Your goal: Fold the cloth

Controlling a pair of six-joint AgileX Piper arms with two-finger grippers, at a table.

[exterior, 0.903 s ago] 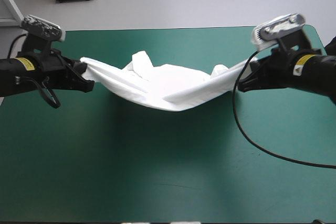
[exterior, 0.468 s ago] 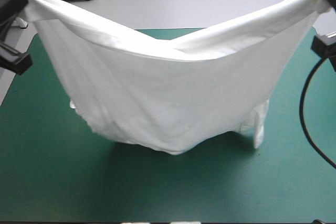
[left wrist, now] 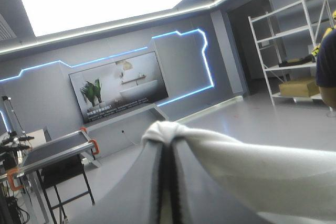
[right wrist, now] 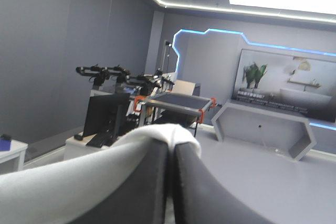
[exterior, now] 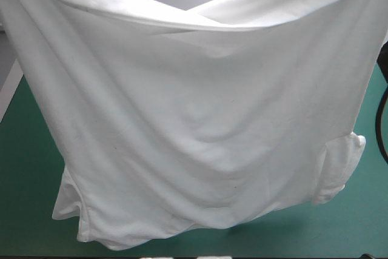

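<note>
the t-shirt (exterior: 194, 119) hangs as one wide white sheet above the teal-green table (exterior: 24, 150), hem drooping close to the cover, a sleeve (exterior: 342, 171) dangling on the right. i judge it light, limp and apt to swing. my left gripper (left wrist: 167, 153) and right gripper (right wrist: 169, 153) each pinch a bunched top corner, the best places to hold it.
</note>
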